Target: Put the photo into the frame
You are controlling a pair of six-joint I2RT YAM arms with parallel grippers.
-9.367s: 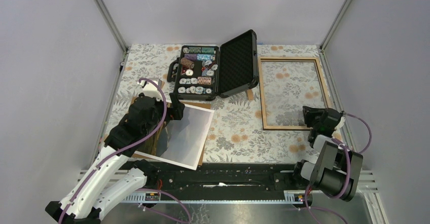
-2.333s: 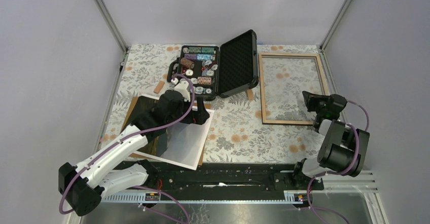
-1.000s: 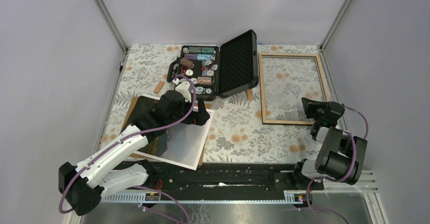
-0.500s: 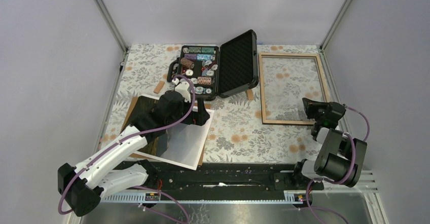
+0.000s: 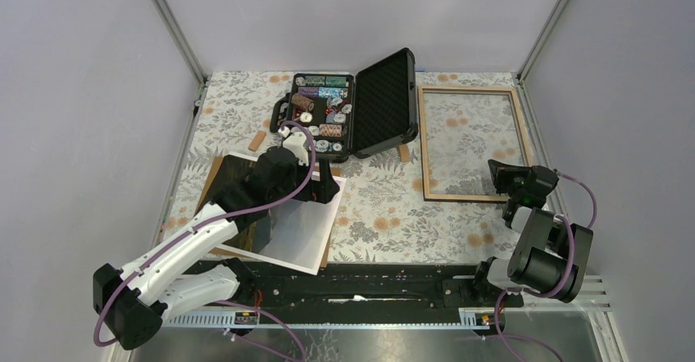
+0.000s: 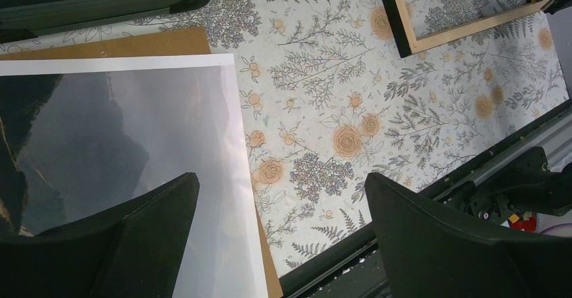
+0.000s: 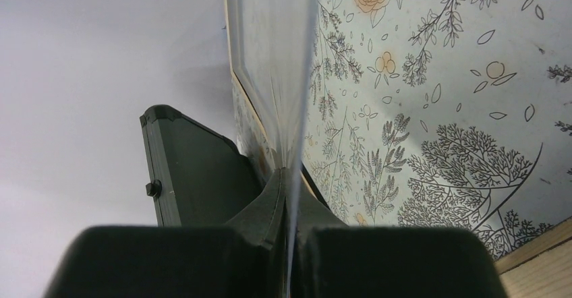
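Observation:
The photo (image 5: 305, 214), a dark mountain print with a white border, lies on a brown backing board (image 5: 215, 172) at the near left; it also shows in the left wrist view (image 6: 128, 129). My left gripper (image 5: 324, 183) hovers open and empty over the photo's right edge (image 6: 281, 176). The frame (image 5: 427, 145), light wood side up, lies at the far right. My right gripper (image 5: 501, 174) is at the frame's near right corner, shut on the edge of a thin clear pane (image 7: 276, 55), seen edge-on between the fingers (image 7: 290, 176).
An open black case of poker chips (image 5: 324, 112) stands at the far middle, its lid (image 5: 383, 104) leaning toward the frame. Small wooden pieces lie on the floral cloth at the left (image 5: 257, 140) and by the case (image 5: 404, 152). Walls close in left and right.
Since 9.4 s ago my left gripper has moved from the photo's left side to its right edge, and the frame has shifted slightly away. In the last second almost nothing moved.

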